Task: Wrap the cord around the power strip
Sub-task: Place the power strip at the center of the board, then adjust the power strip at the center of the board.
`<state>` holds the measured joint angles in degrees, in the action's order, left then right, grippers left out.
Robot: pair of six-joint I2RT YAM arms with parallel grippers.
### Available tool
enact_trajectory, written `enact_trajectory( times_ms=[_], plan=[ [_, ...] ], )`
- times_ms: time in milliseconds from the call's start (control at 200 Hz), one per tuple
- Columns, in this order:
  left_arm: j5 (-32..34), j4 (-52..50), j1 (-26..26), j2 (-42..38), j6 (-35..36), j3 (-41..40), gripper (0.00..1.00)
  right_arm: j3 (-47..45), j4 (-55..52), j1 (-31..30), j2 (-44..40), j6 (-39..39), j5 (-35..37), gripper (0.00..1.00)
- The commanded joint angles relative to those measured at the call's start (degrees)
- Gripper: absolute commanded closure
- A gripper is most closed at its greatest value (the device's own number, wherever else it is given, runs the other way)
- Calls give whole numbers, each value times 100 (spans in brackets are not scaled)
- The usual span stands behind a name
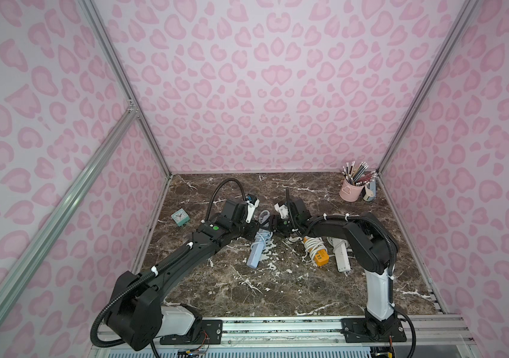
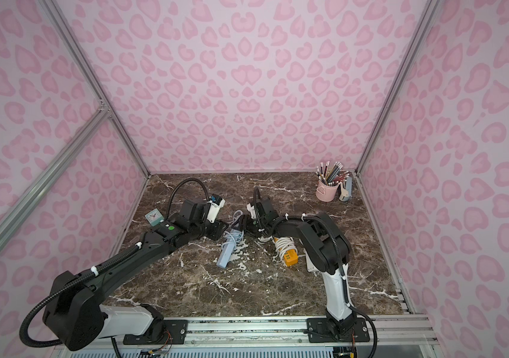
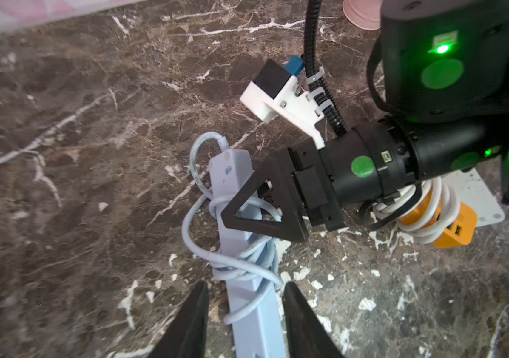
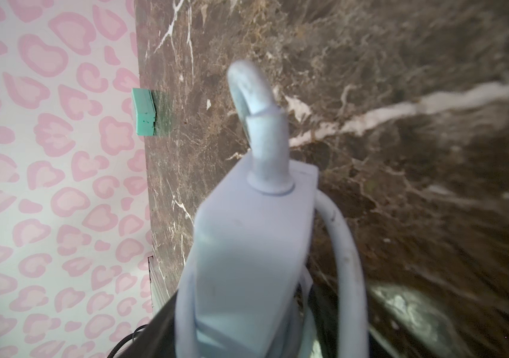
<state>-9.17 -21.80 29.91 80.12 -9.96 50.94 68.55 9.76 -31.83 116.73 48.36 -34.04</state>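
Table (image 1: 247, 294): dark marble top, with all items on it.
Left gripper (image 3: 246, 283): fingers parted and astride the strip's near half, with a gap showing on one side; nothing clamped.
Right gripper (image 3: 234, 214): fingers close against both sides of the strip's cord end, gripping it along with cord loops.
Power strip (image 1: 254, 254): pale blue, mid-table between the two grippers.
Cord (image 3: 259, 252): loosely wound round the strip's middle, slack loops standing off.
Orange strip (image 1: 321, 257): near the right arm, wrapped in white cord.
White strip (image 1: 341, 257): just beside the orange one.
Pencil cup (image 1: 349, 192): far right corner.
Clock (image 1: 180, 217): by the left wall.
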Motion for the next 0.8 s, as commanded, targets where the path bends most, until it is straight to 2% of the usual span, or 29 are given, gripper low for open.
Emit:
enact_trajectory(
  times_ms=[0,120,365,395,595,795],
  plan=[
    [-810,1212,-29,212,-489,-172,61,133,-333,19,-123,-202,161,32],
    [-922,1650,-29,441,-671,-431,62,236,-659,74,-231,-299,326,26],
    [-519,1717,-25,1077,-595,-515,63,469,-1208,142,-405,-532,540,22],
    [-470,1716,-24,1155,-583,-504,68,491,-1261,154,-426,-555,569,22],
    [-331,1738,-20,1621,-674,-440,72,573,-1540,224,-609,-728,761,19],
    [-182,1605,-3,1521,-667,-450,73,694,-2206,388,-867,-1246,1335,14]
  ],
)
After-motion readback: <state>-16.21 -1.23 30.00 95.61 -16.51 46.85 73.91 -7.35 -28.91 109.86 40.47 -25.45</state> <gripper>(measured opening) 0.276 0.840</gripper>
